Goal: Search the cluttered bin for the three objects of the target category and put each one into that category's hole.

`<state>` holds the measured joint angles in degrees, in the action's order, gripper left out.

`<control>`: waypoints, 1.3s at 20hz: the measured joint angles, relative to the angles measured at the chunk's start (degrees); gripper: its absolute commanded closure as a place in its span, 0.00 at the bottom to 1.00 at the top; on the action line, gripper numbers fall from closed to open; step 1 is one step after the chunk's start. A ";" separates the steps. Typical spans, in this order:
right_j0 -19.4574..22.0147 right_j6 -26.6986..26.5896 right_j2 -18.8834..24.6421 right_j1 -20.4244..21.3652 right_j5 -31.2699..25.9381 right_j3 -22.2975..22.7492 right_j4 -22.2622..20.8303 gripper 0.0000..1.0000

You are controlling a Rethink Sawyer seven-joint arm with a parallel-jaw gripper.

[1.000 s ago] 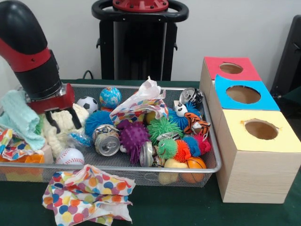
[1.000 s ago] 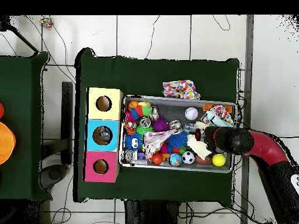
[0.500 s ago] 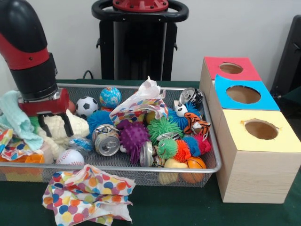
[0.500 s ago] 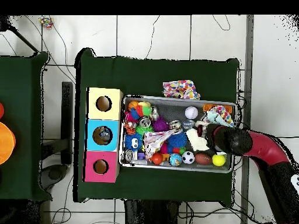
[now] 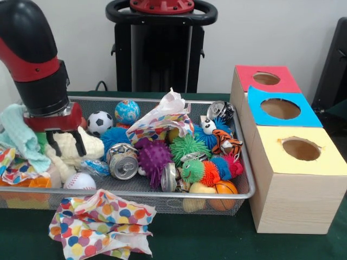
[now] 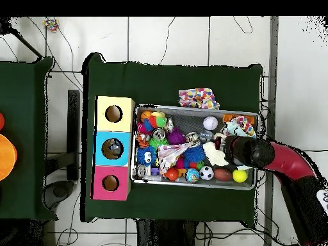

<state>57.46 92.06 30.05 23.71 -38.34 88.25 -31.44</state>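
A wire mesh bin (image 5: pixel 162 193) holds a jumble of balls, crushed cans, spiky toys and cloths. My gripper (image 5: pixel 66 145) is low at the bin's left end, open, its fingers (image 5: pixel 79 144) straddling a cream cloth (image 5: pixel 69 153). A teal cloth (image 5: pixel 21 135) lies just left of it. Close by are a baseball (image 5: pixel 79 181), a soccer ball (image 5: pixel 100 122) and a crushed can (image 5: pixel 123 165). In the overhead view the gripper (image 6: pixel 225 148) is at the bin's (image 6: pixel 192 107) right end, over the cream cloth (image 6: pixel 214 155). Red (image 5: pixel 265 79), blue (image 5: pixel 280 108) and yellow (image 5: pixel 301 148) holed boxes stand beside the bin.
A polka-dot cloth (image 5: pixel 100 225) lies on the green table in front of the bin; another (image 5: pixel 160 122) is draped over the toys mid-bin. A purple spiky ball (image 5: pixel 153 157), a tiger toy (image 5: pixel 225 142) and a second can (image 5: pixel 219 110) crowd the right half.
The gripper slid left along the bin, then eased back slightly to the right. It stays over the cream cloth. The cloth has shifted and bunched up.
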 measured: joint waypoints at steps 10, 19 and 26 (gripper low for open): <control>-0.90 0.00 -3.19 5.17 -5.15 0.95 5.92 0.00; -3.31 0.00 -6.16 8.11 -6.15 0.36 9.55 0.00; -7.85 0.60 -10.69 6.77 -6.15 -2.60 12.13 0.00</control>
<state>49.61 92.66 19.36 30.49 -44.49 85.64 -19.31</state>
